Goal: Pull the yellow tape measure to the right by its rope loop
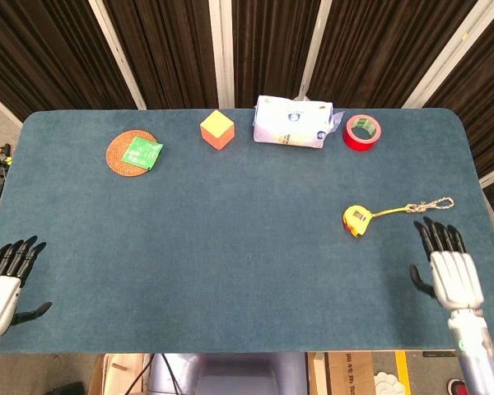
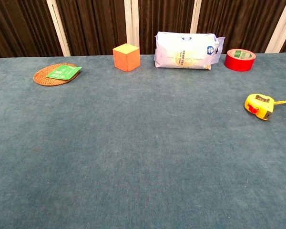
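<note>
The yellow tape measure (image 1: 356, 220) lies on the blue table at the right, also seen in the chest view (image 2: 259, 105). Its yellow strap runs right to a braided rope loop (image 1: 432, 203) lying flat on the cloth. My right hand (image 1: 449, 270) is near the table's front right corner, fingers spread, holding nothing, below the loop and apart from it. My left hand (image 1: 3, 284) is open at the front left corner. Neither hand shows in the chest view.
Along the back stand an orange cube (image 1: 217, 129), a white packet (image 1: 291, 123) and a red tape roll (image 1: 362, 132). A wicker coaster with a green card (image 1: 134, 152) sits back left. The table's right edge (image 1: 477, 177) is close to the loop.
</note>
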Motion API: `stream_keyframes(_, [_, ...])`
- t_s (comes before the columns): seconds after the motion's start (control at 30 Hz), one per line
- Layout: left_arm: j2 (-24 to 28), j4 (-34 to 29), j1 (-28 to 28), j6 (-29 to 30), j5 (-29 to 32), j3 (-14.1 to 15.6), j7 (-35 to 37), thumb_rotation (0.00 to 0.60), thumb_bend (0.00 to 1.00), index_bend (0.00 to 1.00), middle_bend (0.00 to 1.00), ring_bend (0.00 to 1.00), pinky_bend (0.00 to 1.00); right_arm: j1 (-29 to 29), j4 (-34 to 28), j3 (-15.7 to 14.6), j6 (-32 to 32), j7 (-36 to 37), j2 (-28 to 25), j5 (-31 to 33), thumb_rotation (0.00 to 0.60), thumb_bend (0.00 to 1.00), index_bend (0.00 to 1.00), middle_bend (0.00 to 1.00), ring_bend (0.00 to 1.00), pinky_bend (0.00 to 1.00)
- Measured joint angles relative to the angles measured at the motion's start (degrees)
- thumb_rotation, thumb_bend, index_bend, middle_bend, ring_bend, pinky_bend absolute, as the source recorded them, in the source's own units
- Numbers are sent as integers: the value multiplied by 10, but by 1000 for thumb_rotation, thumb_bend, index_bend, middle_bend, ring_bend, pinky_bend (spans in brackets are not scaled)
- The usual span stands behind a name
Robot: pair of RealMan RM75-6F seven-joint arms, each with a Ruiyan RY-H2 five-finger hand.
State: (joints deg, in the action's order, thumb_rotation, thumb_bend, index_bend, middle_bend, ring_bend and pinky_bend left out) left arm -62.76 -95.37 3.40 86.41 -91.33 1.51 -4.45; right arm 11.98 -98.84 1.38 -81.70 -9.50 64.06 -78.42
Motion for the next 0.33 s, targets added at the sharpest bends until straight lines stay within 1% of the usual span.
stream_keyframes(0.03, [0,1,0,0,-1,0,-1,600,0,0,0,0,0,-11,-2,-11,-16,1,-4,-22,600,470,0,0,0,0])
stream_keyframes(0.17, [-2,4,-1,6,-4,-1,-3,600,0,0,0,0,0,-43,6,-39,-68,3,-8,-84,600,470,0,0,0,0])
stream_keyframes(0.23, [-4,6,-2,9,-7,0,-5,600,0,0,0,0,0,-55,21,-45,-87,9,-5,-104,600,470,0,0,0,0])
stream_keyframes(0.33, [-5,8,-3,11,-8,-1,-7,600,0,0,0,0,0,-61,43,-47,-97,21,5,-117,600,470,0,0,0,0])
